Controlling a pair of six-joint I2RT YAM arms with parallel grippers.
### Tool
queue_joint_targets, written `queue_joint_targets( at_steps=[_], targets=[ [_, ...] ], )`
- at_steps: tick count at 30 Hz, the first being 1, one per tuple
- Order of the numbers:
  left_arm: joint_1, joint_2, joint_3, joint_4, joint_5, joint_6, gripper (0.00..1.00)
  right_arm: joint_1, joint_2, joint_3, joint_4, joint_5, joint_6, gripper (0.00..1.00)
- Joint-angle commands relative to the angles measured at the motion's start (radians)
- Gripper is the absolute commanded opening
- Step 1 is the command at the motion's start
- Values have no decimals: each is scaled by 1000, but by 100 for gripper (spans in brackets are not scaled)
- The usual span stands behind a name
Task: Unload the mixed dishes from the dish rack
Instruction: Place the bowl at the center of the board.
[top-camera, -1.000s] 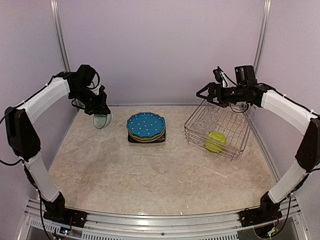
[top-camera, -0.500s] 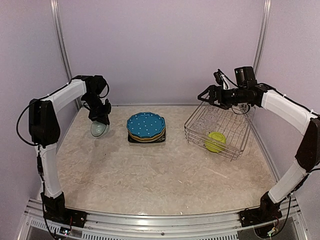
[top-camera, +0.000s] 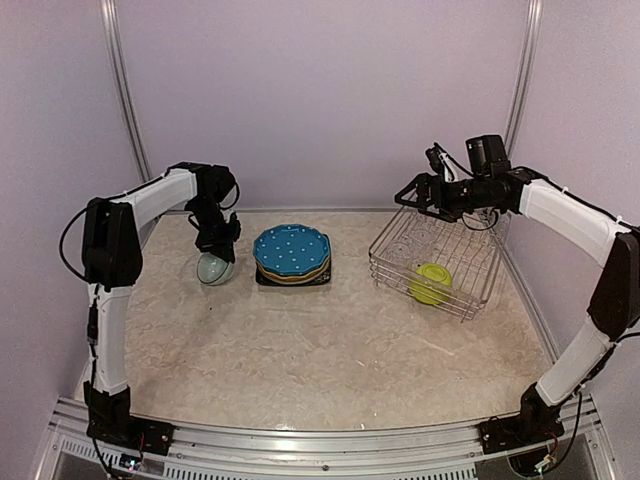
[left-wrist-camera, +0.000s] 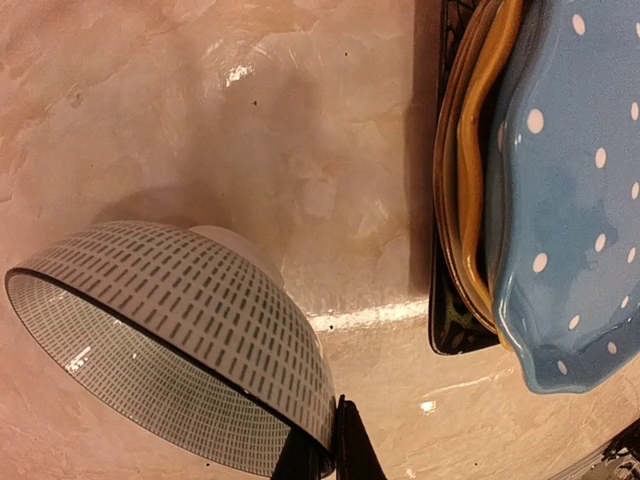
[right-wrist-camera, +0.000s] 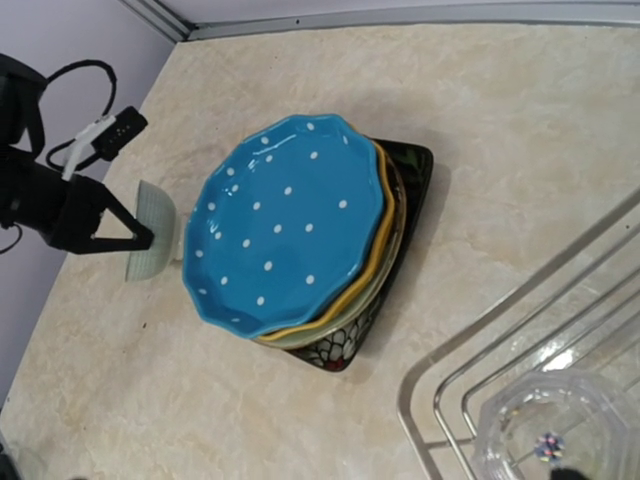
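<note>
Pale grey-green patterned bowl hangs tilted, rim pinched in the closed left gripper, just left of the blue white-dotted plate on the desk; the right gripper gapes empty over the silver wire-mesh dish rack.

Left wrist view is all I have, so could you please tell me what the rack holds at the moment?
Observer: A lime bowl lies on its side near the front of the rack.
Operator: Thank you. Is anything else in there?
Observer: Yes, the right wrist view shows a clear glass standing inside the wire.
Operator: And where is the right gripper, please?
Observer: The right gripper hovers open above the rack's far left corner, holding nothing.
</note>
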Motion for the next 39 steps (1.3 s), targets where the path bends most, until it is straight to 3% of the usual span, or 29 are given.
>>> queue_joint_targets(
  at_steps=[1,9,17,25,39],
  targets=[
    [-6,27,51,-4,2,14,3,-11,22,31,-23,3,-11,97],
    [-13,44,52,-10,9,22,4,-13,37,48,-26,-3,-14,97],
    [-32,-46,-82,30,-11,32,3,-15,31,34,-15,-9,-15,97],
    [-47,-7,4,0,-72,38,27,-16,24,29,-11,-18,-19,97],
    [-24,-21,4,23,-64,44,32,-29,-4,18,-37,-5,-38,97]
  ],
)
